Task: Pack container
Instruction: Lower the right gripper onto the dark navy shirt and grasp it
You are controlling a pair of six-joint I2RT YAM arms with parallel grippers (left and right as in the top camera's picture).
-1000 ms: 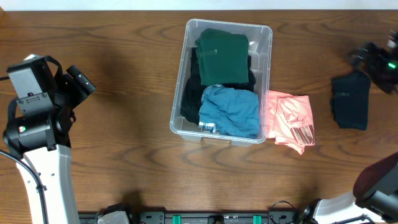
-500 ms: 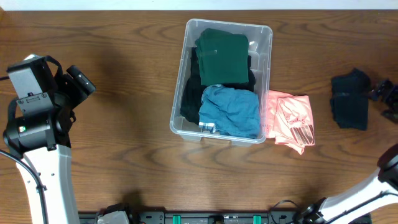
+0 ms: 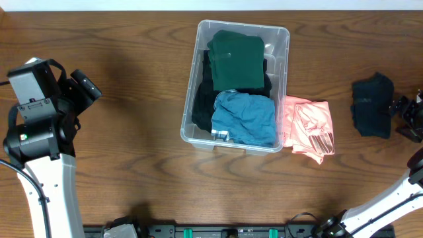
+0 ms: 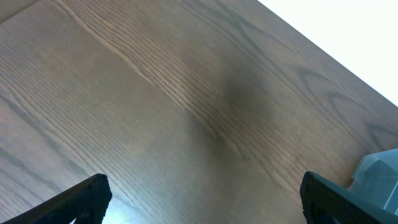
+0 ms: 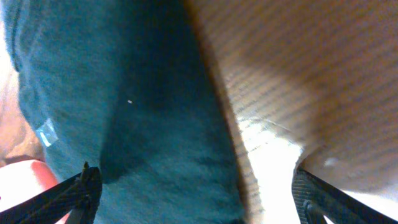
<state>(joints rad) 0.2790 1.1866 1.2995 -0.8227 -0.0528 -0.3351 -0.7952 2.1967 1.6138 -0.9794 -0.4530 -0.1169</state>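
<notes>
The clear plastic container stands at the table's middle, holding a dark green garment, a blue garment and a black one beneath. A pink garment lies just right of it. A dark folded garment lies at the far right and covers about the left half of the right wrist view. My right gripper is open at that garment's right edge; its fingers straddle the garment's edge and bare table. My left gripper is open and empty above bare wood at the far left; the container's corner shows.
The left arm's white body stands at the left side of the wooden table. The table's back edge meets a white wall. The right arm's link rises from the bottom right corner.
My right gripper has swung down from the table's upper right to the right edge of the dark garment. The left arm and the garments have not moved.
</notes>
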